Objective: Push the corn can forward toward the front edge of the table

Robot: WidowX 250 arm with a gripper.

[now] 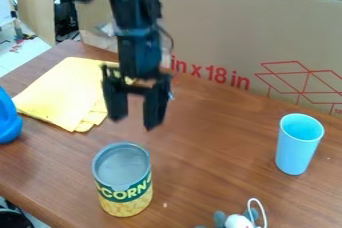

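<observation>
My gripper (136, 122) hangs from the top of the view over the wooden table, its two fingers apart with nothing between them. Just in front of and below it stands a can (125, 187) with a grey top and a green and yellow label, upright and not touched by the gripper. Behind and to the left of the fingers, a folded yellow cloth (63, 92) lies flat. A light blue cup (297, 147) stands upright at the right.
At the left edge is part of a blue object (8, 119). A small grey and white toy with a looped cord (238, 220) lies at the bottom edge. A large cardboard panel (220, 32) stands along the table's back. The brown table (207, 157) ends at the lower left.
</observation>
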